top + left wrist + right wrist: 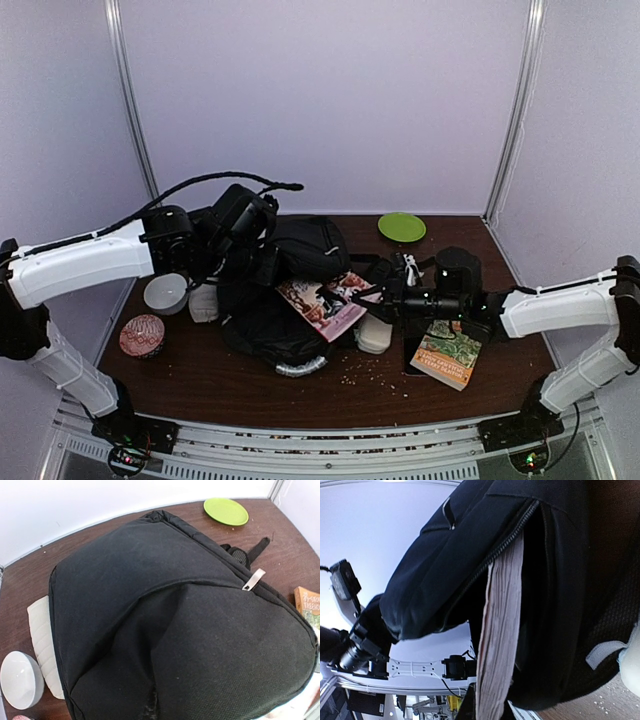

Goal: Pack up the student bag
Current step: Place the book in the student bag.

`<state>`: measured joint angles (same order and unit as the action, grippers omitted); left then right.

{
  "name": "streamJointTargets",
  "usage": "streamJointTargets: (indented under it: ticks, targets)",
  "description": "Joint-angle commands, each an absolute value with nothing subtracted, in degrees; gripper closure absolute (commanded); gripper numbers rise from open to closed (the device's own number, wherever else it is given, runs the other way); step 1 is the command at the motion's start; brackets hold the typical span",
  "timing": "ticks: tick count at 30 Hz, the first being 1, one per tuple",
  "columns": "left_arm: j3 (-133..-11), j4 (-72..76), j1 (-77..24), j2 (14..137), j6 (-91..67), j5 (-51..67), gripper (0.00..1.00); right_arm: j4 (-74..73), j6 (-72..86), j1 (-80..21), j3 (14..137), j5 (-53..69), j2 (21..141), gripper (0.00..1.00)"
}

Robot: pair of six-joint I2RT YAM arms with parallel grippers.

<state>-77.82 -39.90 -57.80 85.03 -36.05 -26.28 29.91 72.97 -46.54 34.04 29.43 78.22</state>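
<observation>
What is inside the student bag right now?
A pink-covered book sits partway in the student bag's open zip, with its near end sticking out. The black fabric hides anything deeper inside.

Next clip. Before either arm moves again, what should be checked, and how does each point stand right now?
1. Left gripper holding up the large black fabric backpack: ok, it looks shut on the raised fabric.
2. Zip opening gaping: ok.
3. Pink-covered paperback book entering the opening: ok, partly in.
4. Right gripper holding that book: ok, shut on its outer edge.
5. Room deeper inside the backpack: cannot tell, the interior is dark.
6. Green-and-orange book packed: not ok, it lies outside on the brown table.
</observation>
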Motion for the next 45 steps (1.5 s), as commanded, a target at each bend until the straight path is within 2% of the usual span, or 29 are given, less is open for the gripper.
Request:
streamJointTargets:
  ticks: [1, 8, 13, 25, 30, 38, 45]
  targets:
    - [-75.8, -29.6, -59.3, 80.6, -42.3, -28.2, 1.0, 34.0, 76.2, -46.2, 39.9, 23.6, 82.8, 1.0]
    - [-76.6, -26.2, -61.5, 80.4, -46.7, -28.7, 1.0, 26.3, 72.6, -46.0, 54.9, 20.4, 95.5, 1.0]
    - [-75.2, -23.1, -62.1, 79.6, -50.4, -28.8, 1.0, 27.9, 73.5, -46.3, 63.1, 21.1, 105.0, 1.0]
    - [-75.3, -19.8, -61.6, 81.9, -50.5, -24.0, 1.0, 43.9, 79.8, -47.2, 63.0, 21.3, 118.9, 1.0]
    - [-76.6, -20.1, -60.4, 84.1, -50.0, -22.4, 1.0, 48.1, 80.3, -47.2, 60.6, 21.6, 118.6, 1.0]
    - [-77.4, -19.0, -56.5, 86.8, -49.3, -19.1, 1.0, 42.4, 72.9, -46.3, 54.5, 22.1, 110.3, 1.0]
    - [-87.2, -20.9, -53.8, 94.3, -49.8, -16.3, 1.0, 40.3, 67.5, -46.4, 49.4, 22.3, 105.3, 1.0]
